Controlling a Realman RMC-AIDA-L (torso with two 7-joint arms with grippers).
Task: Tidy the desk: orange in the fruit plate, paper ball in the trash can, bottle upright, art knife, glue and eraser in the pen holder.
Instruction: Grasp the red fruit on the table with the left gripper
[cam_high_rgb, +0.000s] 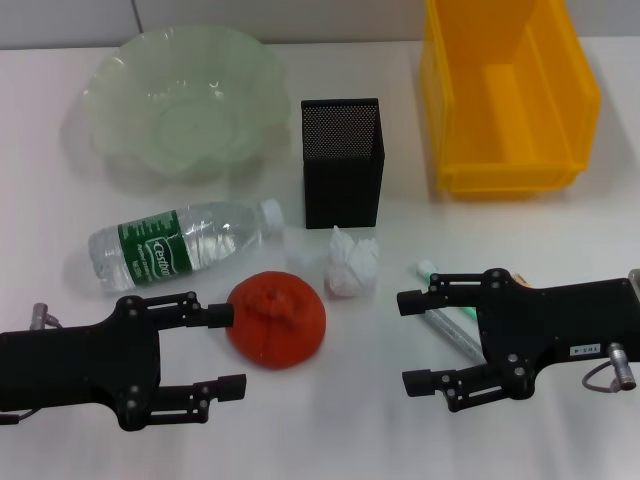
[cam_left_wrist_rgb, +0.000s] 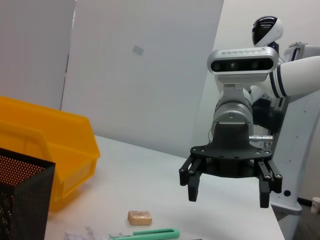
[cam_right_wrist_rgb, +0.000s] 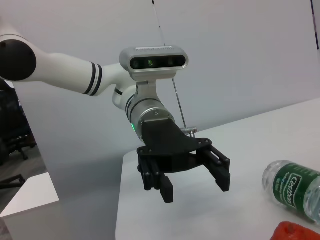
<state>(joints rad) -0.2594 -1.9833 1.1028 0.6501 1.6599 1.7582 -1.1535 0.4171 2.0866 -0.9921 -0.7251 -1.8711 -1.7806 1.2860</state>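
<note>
The orange (cam_high_rgb: 277, 318) rests on the desk (cam_high_rgb: 330, 430), just beyond my open left gripper (cam_high_rgb: 225, 350). Behind it, the bottle (cam_high_rgb: 180, 245) lies on its side. The paper ball (cam_high_rgb: 352, 264) sits in front of the pen holder (cam_high_rgb: 342, 160). Under my open right gripper (cam_high_rgb: 407, 340) lie the art knife (cam_high_rgb: 428, 270) and the grey glue (cam_high_rgb: 455, 338). In the left wrist view the eraser (cam_left_wrist_rgb: 139, 217) lies by the art knife (cam_left_wrist_rgb: 147, 234). The fruit plate (cam_high_rgb: 110, 75) is far left and the trash can (cam_high_rgb: 445, 120) far right.
The left wrist view shows the right gripper (cam_left_wrist_rgb: 228, 196) hanging above the desk, with the trash can (cam_left_wrist_rgb: 50, 150) and pen holder (cam_left_wrist_rgb: 22, 200) to one side. The right wrist view shows the left gripper (cam_right_wrist_rgb: 195, 189), the bottle (cam_right_wrist_rgb: 295, 187) and a bit of the orange (cam_right_wrist_rgb: 297, 232).
</note>
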